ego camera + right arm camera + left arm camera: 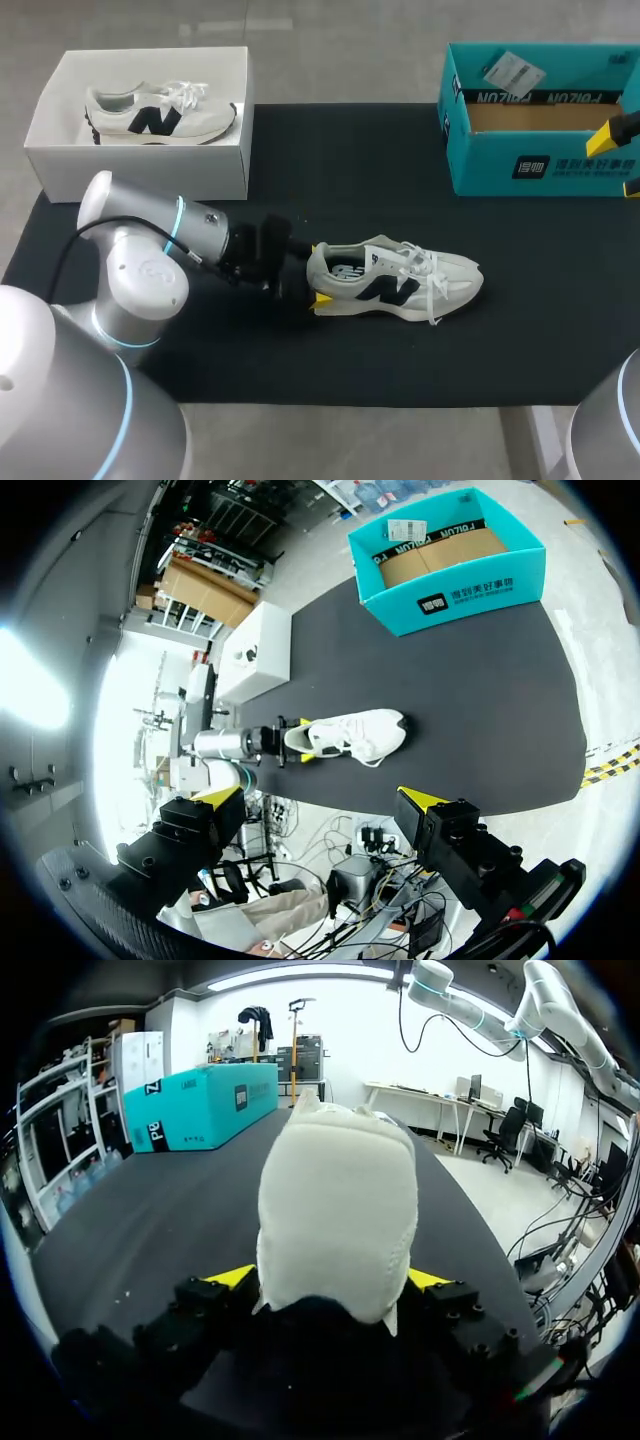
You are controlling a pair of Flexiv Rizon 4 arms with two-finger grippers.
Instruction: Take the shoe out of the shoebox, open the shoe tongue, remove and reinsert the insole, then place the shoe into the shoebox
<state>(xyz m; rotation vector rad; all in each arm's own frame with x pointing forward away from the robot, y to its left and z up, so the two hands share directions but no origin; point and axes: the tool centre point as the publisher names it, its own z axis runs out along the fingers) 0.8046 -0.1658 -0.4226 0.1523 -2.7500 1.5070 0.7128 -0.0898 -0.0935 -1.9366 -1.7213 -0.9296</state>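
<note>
A white sneaker (pixel 395 280) with a dark logo lies on its sole on the black mat (pixel 350 180), toe pointing right. My left gripper (pixel 305 285) is at its heel. In the left wrist view the heel (pixel 338 1220) fills the space between the two yellow fingertips (pixel 230 1278), which stand wide, close on either side. I cannot see a firm grip. My right gripper (pixel 622 158) hangs open and empty at the right edge, in front of the teal box. Far ahead of that gripper (pixel 318 798), the right wrist view shows the sneaker (pixel 350 735).
A white shoebox (pixel 140 160) at the back left holds a second matching sneaker (pixel 160 112). An open teal box (pixel 540 165) with a paper tag inside stands at the back right. The mat's front edge runs near the table front.
</note>
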